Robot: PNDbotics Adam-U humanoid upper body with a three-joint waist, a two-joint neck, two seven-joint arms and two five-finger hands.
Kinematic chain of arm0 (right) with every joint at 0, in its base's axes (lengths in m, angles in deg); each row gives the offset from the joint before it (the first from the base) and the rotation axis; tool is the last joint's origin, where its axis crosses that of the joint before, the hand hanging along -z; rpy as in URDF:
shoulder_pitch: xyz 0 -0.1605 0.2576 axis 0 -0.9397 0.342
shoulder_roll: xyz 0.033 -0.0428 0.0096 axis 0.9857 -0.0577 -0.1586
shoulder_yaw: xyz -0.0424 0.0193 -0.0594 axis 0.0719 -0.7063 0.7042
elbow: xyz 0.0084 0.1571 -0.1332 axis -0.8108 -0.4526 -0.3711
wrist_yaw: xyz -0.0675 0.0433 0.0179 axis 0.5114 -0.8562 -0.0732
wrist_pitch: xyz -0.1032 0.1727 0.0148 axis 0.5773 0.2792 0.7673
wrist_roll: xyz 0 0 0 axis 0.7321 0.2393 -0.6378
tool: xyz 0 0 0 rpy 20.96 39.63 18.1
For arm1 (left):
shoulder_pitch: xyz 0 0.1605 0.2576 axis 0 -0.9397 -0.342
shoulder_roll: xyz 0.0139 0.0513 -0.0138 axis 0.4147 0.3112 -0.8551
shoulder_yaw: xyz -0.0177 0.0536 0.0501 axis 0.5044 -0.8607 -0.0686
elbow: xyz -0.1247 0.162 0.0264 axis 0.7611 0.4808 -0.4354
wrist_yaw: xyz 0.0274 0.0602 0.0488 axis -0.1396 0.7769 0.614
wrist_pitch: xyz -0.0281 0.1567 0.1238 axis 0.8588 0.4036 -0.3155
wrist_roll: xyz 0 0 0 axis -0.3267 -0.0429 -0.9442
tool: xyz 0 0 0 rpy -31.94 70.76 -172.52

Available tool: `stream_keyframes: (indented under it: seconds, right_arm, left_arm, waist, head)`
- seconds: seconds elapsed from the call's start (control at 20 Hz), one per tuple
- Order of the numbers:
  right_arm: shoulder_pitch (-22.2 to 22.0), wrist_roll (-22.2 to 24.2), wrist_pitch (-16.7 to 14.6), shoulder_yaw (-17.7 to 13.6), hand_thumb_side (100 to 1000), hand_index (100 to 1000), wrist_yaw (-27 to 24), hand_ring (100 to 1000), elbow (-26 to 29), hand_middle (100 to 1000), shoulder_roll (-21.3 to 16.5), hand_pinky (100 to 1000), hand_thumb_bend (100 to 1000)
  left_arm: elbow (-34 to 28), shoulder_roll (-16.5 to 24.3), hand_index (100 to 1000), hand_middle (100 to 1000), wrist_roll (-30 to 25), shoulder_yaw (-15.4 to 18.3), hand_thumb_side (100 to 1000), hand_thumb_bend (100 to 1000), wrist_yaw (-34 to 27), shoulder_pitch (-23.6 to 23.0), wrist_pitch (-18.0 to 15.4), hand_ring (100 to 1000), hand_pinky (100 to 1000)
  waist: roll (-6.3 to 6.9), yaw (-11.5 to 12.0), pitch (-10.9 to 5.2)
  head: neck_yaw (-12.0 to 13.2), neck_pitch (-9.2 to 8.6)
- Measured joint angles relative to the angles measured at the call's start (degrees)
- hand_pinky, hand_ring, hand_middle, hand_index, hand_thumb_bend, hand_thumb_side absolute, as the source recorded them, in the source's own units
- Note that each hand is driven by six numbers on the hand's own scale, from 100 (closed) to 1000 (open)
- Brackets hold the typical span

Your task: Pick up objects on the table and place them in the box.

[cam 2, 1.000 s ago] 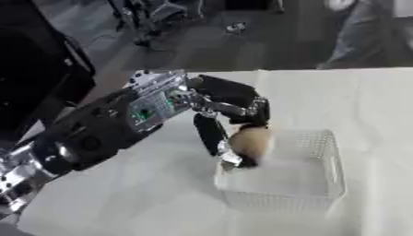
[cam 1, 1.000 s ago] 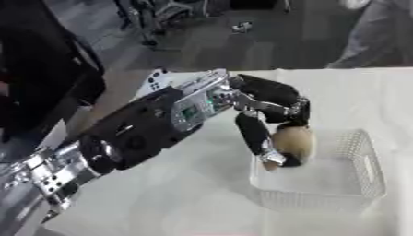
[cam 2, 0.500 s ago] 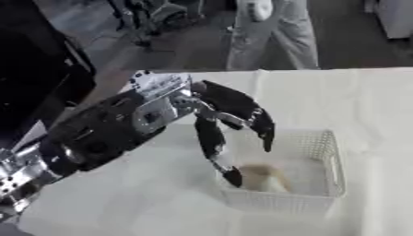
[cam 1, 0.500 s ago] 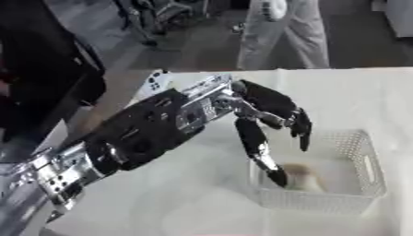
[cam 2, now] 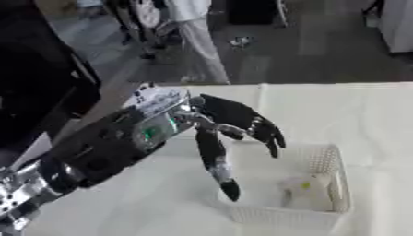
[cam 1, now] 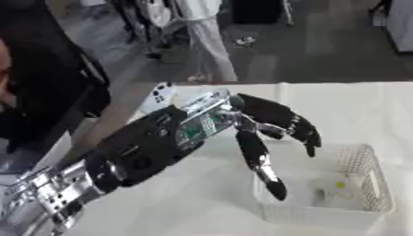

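A white mesh box (cam 1: 374,179) stands on the white table at the lower right. A pale rounded object with a small yellow-green spot (cam 1: 337,188) lies inside it, against the right wall. My left hand (cam 1: 270,122) hovers above the box's left side, open, fingers spread and pointing down, thumb hanging toward the box's near-left corner. Nothing is in the hand. My right hand shows in no view.
A white cloth covers the table (cam 1: 355,101). A small white patterned piece (cam 1: 163,95) lies at the table's far left edge. Beyond the table is a dark floor with a standing person's legs and chair bases.
My left hand let go of the pale object, which now lies in the box; the hand has opened. The camera has also shifted.
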Motion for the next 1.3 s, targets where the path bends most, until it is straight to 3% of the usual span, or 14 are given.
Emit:
stream_keyframes:
  seconds: [0.3, 0.5, 0.6, 0.65, 0.75, 1.05, 1.2, 1.3]
  right_arm:
    - [-2.3, -0.4, 0.4, -0.4, 1000, 799, 0.7, 354, 0.0, 422, -1.4, 100, 173]
    - [-4.8, -1.6, 0.5, -1.4, 1000, 793, 1.3, 353, 0.0, 418, -2.8, 100, 193]
    - [-6.1, -2.6, 0.3, -2.1, 1000, 789, 1.5, 352, 0.0, 416, -3.5, 100, 233]
    - [-7.0, -3.1, 0.1, -2.3, 1000, 786, 1.6, 352, 0.0, 416, -3.8, 100, 245]
    - [-8.9, -4.1, -0.5, -2.6, 1000, 782, 1.7, 351, 0.0, 412, -4.4, 100, 306]
    - [-12.0, -5.7, -2.9, -2.8, 1000, 763, 2.0, 351, 0.0, 410, -6.0, 100, 369]
    - [-12.6, -7.0, -4.8, -2.8, 1000, 724, 1.7, 342, 0.0, 394, -6.6, 100, 404]
    - [-12.6, -8.4, -6.5, -2.8, 1000, 699, 1.7, 340, 0.0, 388, -7.0, 100, 418]
  left_arm:
    - [-9.8, 0.9, 812, 840, 14.4, 7.6, 875, 656, -4.9, -10.9, 4.3, 791, 617]
    - [-16.4, -1.5, 803, 825, 22.9, 11.4, 861, 636, -8.7, -19.5, 6.3, 772, 569]
    - [-17.8, -4.8, 814, 813, 25.0, 12.5, 836, 644, -10.2, -22.4, 5.9, 754, 544]
    - [-18.1, -7.0, 817, 813, 25.6, 13.0, 829, 649, -11.0, -23.6, 5.4, 752, 541]
    - [-18.4, -12.1, 820, 810, 26.1, 13.6, 811, 659, -12.4, -25.8, 3.5, 748, 539]
    - [-18.4, -23.8, 808, 787, 26.0, 14.2, 744, 676, -14.8, -28.6, -3.9, 709, 518]
    - [-18.4, -25.5, 800, 784, 25.8, 14.4, 719, 687, -15.8, -28.6, -7.0, 701, 524]
    - [-18.4, -26.2, 797, 781, 25.4, 14.4, 713, 685, -16.5, -28.6, -8.6, 698, 526]
  waist:
    - [-1.89, 3.5, -1.60]
    - [-3.55, 5.8, -3.05]
    - [-4.61, 7.0, -3.78]
    - [-5.25, 7.8, -4.32]
    - [-6.58, 9.2, -5.35]
    - [-9.23, 12.5, -5.97]
    - [-9.50, 13.4, -6.22]
    - [-9.51, 13.7, -6.34]
  head:
    - [0.0, -7.99]
    - [-0.1, -10.83]
    - [-1.5, -11.58]
    - [-3.4, -11.73]
    - [-9.5, -11.77]
    - [-27.6, -13.95]
    - [-33.7, -15.70]
    - [-36.5, -16.83]
